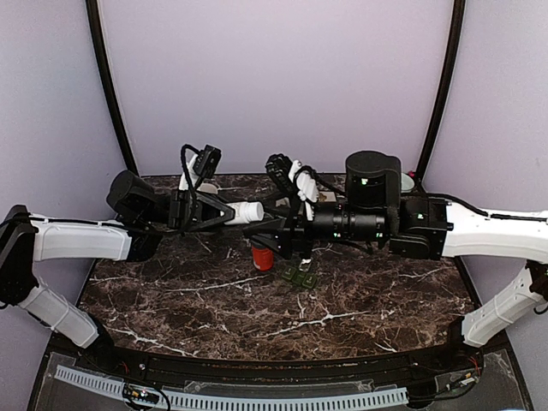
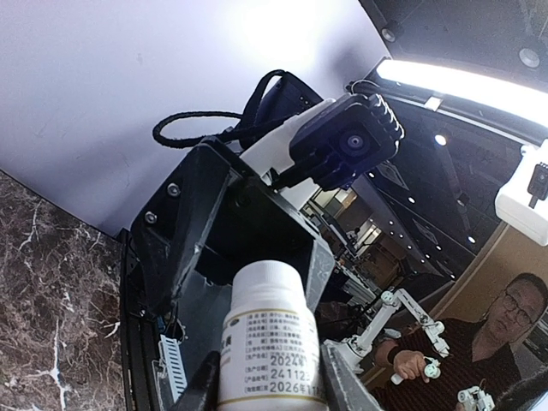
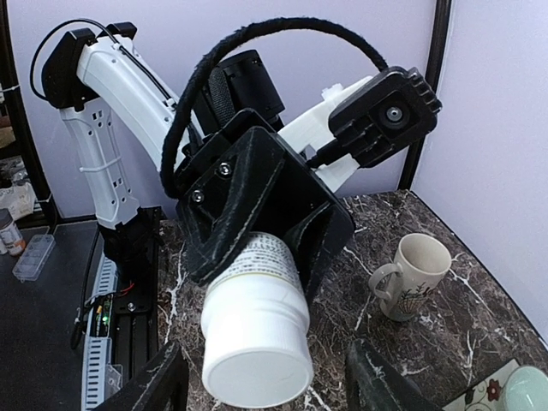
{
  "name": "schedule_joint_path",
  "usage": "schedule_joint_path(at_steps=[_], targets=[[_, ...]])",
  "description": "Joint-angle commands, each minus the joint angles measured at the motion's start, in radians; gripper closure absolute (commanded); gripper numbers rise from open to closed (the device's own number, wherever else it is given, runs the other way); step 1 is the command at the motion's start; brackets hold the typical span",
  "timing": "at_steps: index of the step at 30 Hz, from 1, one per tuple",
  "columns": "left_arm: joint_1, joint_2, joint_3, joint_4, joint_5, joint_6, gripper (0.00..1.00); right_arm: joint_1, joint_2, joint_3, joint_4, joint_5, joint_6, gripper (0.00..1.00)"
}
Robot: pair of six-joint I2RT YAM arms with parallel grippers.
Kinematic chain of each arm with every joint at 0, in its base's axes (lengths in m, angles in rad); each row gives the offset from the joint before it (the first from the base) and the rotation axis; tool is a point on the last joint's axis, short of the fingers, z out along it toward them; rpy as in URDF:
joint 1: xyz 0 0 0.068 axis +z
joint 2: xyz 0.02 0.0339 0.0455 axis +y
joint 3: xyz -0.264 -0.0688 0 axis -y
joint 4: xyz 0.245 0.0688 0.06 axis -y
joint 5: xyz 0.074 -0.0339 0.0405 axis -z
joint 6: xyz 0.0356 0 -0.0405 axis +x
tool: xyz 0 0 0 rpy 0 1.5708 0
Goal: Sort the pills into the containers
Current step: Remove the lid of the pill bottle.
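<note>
My left gripper is shut on a white pill bottle, held lying sideways above the table with its white cap pointing at the right arm. My right gripper faces that cap, open, with its fingers standing clear of it on both sides. Below them on the marble lies the small dark green strip of containers. A small red jar stands just to its left. No pills show in any view.
A beige mug stands on the table at the back left, and a pale green bowl sits at the back right. Off the table's front side lies a clear plastic box. Purple walls close in the back and sides.
</note>
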Motion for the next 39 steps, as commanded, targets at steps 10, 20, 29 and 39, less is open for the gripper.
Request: schedule_joint_path(at_steps=[10,20,29,39], targets=[[0.036,-0.143,-0.019,-0.439,-0.106,0.44,1.0,0.0,-0.097,-0.075,0.015,0.014,0.171,0.36],[0.036,-0.214,-0.021,-0.617,-0.149,0.67,1.0,-0.127,-0.099,-0.081,0.097,-0.083,0.717,0.4],[0.036,-0.247,-0.034,-0.706,-0.17,0.782,1.0,-0.191,0.005,-0.025,0.136,-0.233,0.986,0.4],[0.036,-0.265,-0.024,-0.777,-0.199,0.852,1.0,-0.193,0.052,-0.024,0.181,-0.297,1.067,0.4]])
